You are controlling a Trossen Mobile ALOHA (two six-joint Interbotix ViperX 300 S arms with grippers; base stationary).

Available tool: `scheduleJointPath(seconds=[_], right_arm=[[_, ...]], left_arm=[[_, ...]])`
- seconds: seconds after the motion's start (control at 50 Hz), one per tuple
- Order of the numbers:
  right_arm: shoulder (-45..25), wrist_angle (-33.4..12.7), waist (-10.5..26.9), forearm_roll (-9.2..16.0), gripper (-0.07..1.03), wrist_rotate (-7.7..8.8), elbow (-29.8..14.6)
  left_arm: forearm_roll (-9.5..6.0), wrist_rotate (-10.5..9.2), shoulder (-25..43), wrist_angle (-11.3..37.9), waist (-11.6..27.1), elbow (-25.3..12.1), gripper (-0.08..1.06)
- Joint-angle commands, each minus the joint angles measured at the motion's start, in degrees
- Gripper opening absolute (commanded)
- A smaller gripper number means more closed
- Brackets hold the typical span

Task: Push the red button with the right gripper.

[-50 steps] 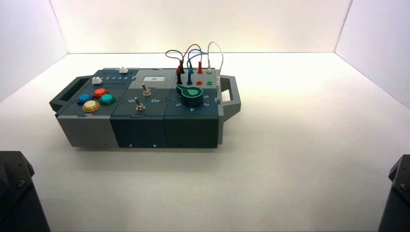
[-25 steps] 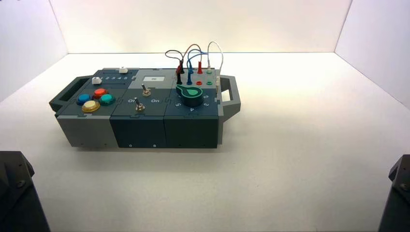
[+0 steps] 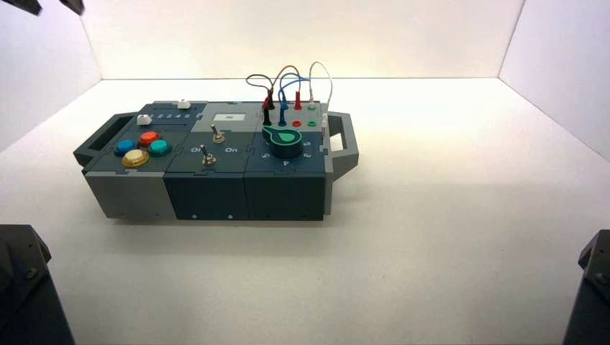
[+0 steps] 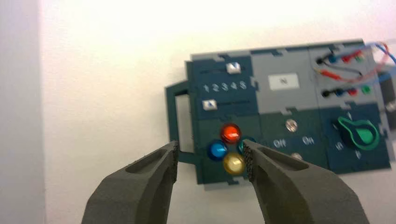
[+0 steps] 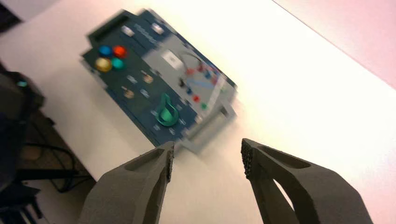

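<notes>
The round, domed, translucent red button [image 3: 149, 137] sits on the left part of the angular, matte dark box [image 3: 208, 190] on the smooth pale bench [image 3: 431, 273]. The right claw [image 5: 207, 157] is open, well apart from it. Dark tips, seemingly the open left claw's [image 4: 212, 154], now poke into the upper left of the high view, absent earlier; the box hasn't moved. It reads "1 2 3 4 5", "Off" and "On".

High view: from above and behind arms, looking down; whole box [image 3: 216, 154], mostly left of centre. Left wrist view: overhead, nearer, box at right. Right wrist view: oblique, box upper left. Box shared by all.
</notes>
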State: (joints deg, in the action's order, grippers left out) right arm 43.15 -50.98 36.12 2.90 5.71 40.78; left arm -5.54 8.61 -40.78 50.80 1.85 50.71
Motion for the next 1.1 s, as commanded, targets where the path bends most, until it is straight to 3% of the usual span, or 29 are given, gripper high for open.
scheduleJointPath(seconds=[0.02,0.06,0.08,0.14,0.34,0.78,1.1], right_arm=[[4.7,0.6,-3.4,0.1,0.89,-0.09,3.4],[5.2,0.6,-3.7,0.1,0.89,0.00,3.8],[8.5,0.6,-5.5,0.1,0.89,-0.09,6.6],[10.7,0.5,-6.7,0.1,0.89,-0.09,8.6],[16.0,-0.3,-11.1,0.5,0.90,-1.05,13.7],[20.7,1.2,-11.8,0.7,0.89,-6.77,15.9],[20.9,1.5,-11.8,0.6,0.89,-7.03,16.2]], left_arm=[[-0.26,0.26,-0.3,0.0,2.0,-0.1,0.77],[-0.35,0.26,-0.4,0.0,2.2,0.0,0.78],[-0.44,0.35,-0.5,0.1,3.7,0.4,0.82],[-0.70,0.35,-0.6,0.0,5.0,0.9,0.84],[-1.41,0.35,-0.3,-1.4,8.3,1.7,0.85],[-1.93,0.09,0.9,-6.6,11.1,3.8,0.85],[-2.02,0.00,0.8,-7.2,11.4,4.0,0.85]])
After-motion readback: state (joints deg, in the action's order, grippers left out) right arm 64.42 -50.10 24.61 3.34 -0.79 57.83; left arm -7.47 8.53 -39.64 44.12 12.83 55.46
